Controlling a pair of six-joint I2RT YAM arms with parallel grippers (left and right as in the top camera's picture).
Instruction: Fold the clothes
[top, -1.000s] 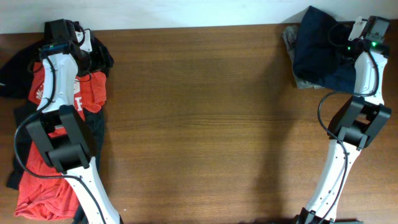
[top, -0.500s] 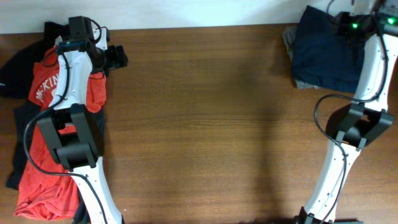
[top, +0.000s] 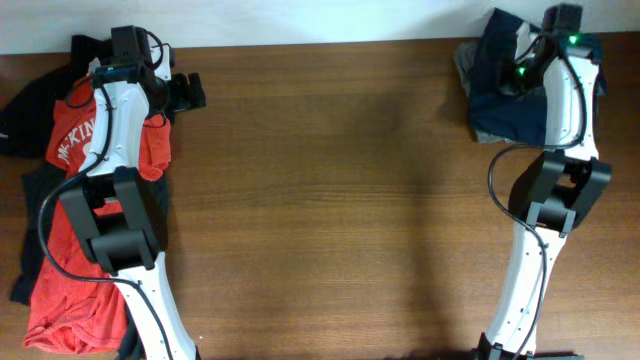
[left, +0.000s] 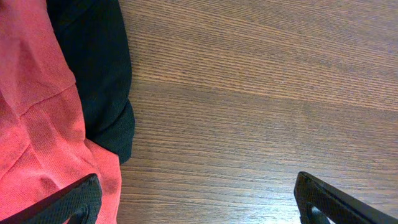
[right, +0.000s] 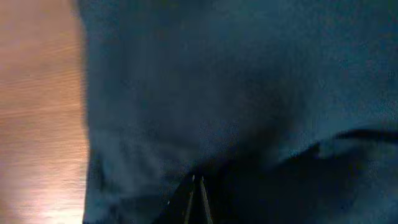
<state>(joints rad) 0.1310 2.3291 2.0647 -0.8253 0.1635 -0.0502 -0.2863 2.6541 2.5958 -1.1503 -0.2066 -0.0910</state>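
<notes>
The clothes lie in two places. A red T-shirt with white lettering (top: 150, 150) (left: 37, 124) and black pieces (top: 30, 100) (left: 93, 62) are piled at the table's left edge. A navy-blue piece (top: 500, 90) (right: 217, 74) lies at the far right corner. My left gripper (top: 190, 92) (left: 196, 186) stands wide open over bare wood just right of the pile, one finger over the red hem. Down on the navy piece, my right gripper (top: 520, 72) (right: 196, 180) has its fingers pressed together where a fold of that cloth rises.
A grey garment (top: 485, 133) peeks out from under the navy piece. The brown wooden table (top: 320, 200) stretches between the two piles. Its back edge runs close behind both grippers, against a white wall.
My left gripper came right, off the pile, and spread its jaws wider. My right arm swung back left over the navy piece, whose top corner stayed much as it was.
</notes>
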